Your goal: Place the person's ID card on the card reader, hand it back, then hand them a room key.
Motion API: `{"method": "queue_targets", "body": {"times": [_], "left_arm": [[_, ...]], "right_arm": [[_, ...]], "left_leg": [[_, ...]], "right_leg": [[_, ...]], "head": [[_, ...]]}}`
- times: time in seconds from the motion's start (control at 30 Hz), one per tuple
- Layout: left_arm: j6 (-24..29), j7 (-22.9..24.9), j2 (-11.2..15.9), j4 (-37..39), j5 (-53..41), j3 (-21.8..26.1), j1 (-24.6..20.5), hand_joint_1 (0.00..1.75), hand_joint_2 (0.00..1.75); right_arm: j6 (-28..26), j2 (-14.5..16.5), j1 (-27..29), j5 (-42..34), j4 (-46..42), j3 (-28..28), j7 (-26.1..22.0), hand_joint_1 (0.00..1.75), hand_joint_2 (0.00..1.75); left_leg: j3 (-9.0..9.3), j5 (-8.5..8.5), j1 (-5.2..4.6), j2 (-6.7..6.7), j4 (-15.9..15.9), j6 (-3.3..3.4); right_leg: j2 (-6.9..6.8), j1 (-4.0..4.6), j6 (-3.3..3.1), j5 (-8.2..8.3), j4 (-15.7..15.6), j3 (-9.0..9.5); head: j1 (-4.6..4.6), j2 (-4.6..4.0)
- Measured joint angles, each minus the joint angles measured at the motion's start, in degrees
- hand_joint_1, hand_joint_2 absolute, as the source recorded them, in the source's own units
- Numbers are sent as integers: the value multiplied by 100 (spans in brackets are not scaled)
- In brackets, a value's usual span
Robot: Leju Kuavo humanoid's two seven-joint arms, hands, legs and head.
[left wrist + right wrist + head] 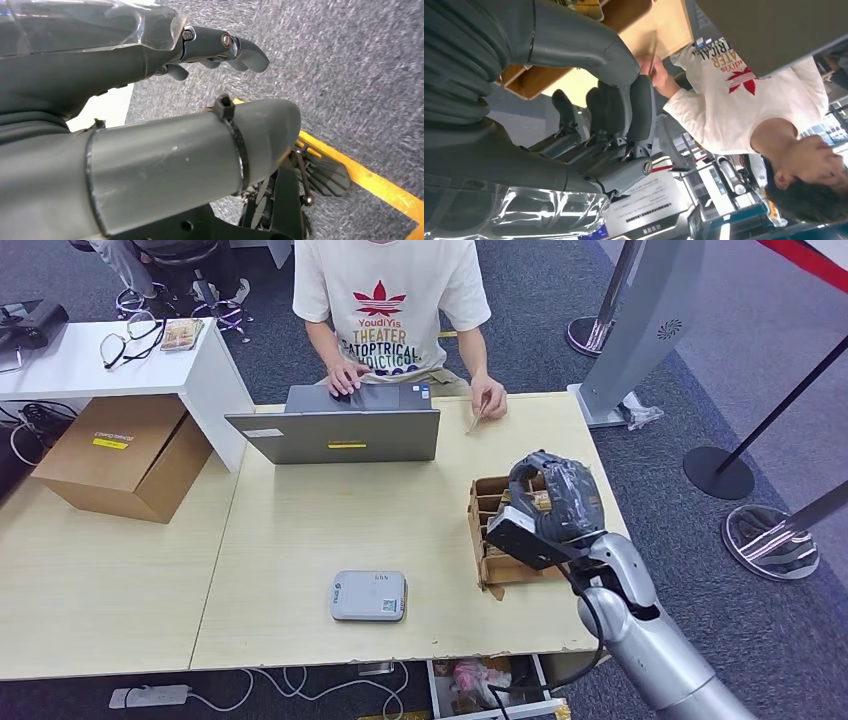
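The right hand [548, 508] is hovering empty, fingers apart, over the cardboard organizer [488, 540]; the person [385, 300] is holding a card [477, 415] beyond it.

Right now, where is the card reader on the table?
In the head view the card reader lies flat near the table's front edge, left of the cardboard organizer and in front of the laptop.

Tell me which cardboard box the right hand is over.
The slotted cardboard box at the table's right edge, under the right hand; the closed cardboard box sits far left.
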Motion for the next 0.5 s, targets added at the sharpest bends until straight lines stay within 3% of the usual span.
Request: {"method": "queue_targets", "body": {"times": [0.2,0.5], "left_arm": [[-42,38,-3,0,14,0,3,0,0],[-69,22,-29,0,20,0,7,0,0]], "right_arm": [[54,0,138,57,137,61,65,133,175],[227,39,488,165,180,127,116,98,175]], "left_leg": [[0,0,0,0,0,0],[-2,0,0,-2,-1,0]], "right_leg": [[-1,0,0,0,0,0],[-2,0,2,-2,0,0]], "head": [[1,0],[1,0]]}}
